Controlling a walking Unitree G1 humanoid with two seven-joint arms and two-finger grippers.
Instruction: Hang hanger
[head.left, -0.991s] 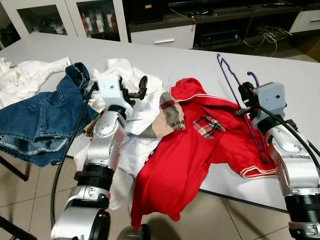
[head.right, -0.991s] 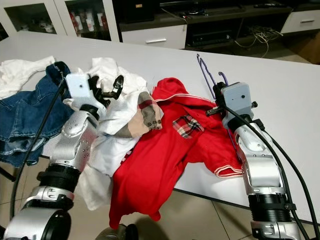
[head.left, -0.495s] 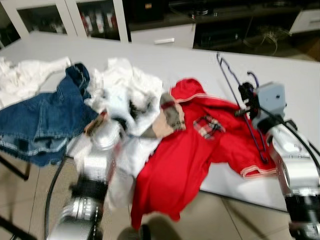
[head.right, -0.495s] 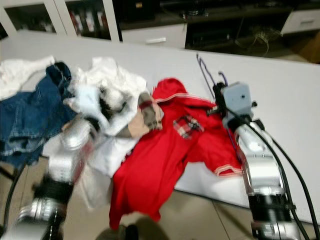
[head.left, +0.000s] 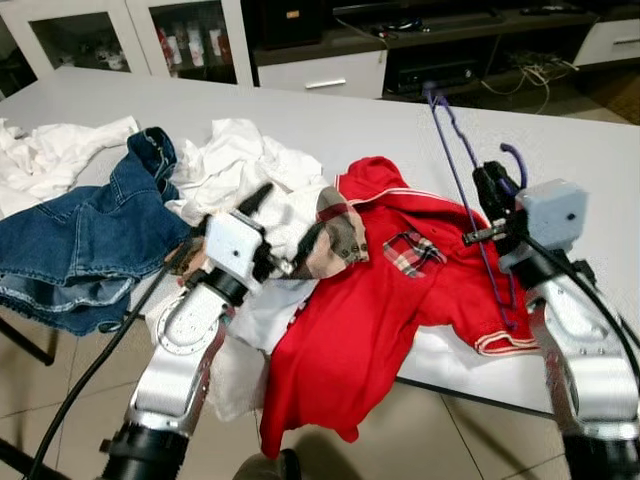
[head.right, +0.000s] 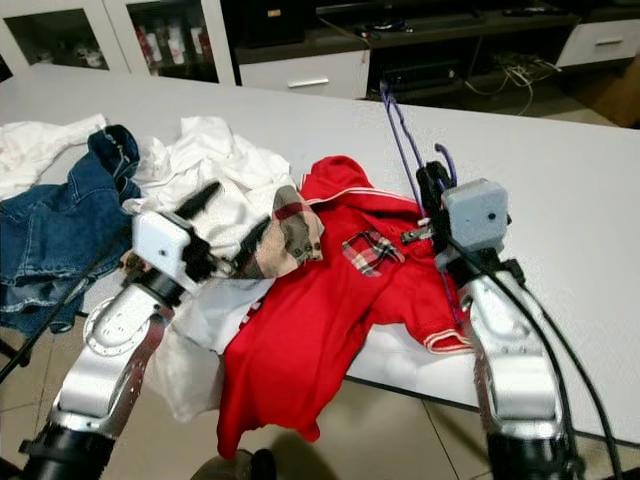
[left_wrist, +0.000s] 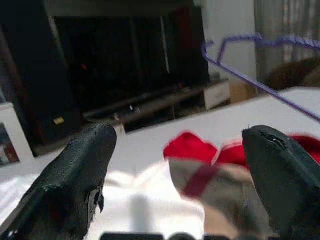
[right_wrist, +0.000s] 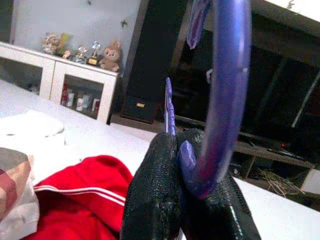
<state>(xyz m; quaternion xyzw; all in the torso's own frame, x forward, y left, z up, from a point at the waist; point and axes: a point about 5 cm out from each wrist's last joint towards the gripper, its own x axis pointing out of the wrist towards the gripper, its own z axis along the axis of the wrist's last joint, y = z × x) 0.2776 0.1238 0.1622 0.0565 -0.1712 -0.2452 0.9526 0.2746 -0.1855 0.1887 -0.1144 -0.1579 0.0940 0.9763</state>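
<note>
purple hanger pinched in right gripper, above red shirt

the hanger (head.left: 463, 170) is thin purple wire-like plastic with a curved hook. it stands tilted, one shoulder end up toward the far side of the table (head.left: 360, 125), its long bar running down across the red shirt (head.left: 400, 300) to the shirt's hem near the table's near edge. the hook curls just above the right gripper (head.right: 432, 190); in the right wrist view the two black fingers (right_wrist: 160, 200) are pressed together around the purple neck below the hook.

right arm: silver forearm rises from the near table edge, wrist bent, gripper pointing up and away over the shirt's right sleeve.

left arm: forearm raised from below the table edge, left gripper (head.left: 277, 228) over the white garment (head.left: 240, 165) and a beige checked piece (head.left: 335, 240). its fingers (left_wrist: 75, 175) are spread wide, holding nothing.

the red shirt lies front up with a plaid chest pocket (head.left: 412, 252), its lower part hanging off the near edge. blue jeans (head.left: 85, 240) lie on the table's left, beside the white garment.
</note>
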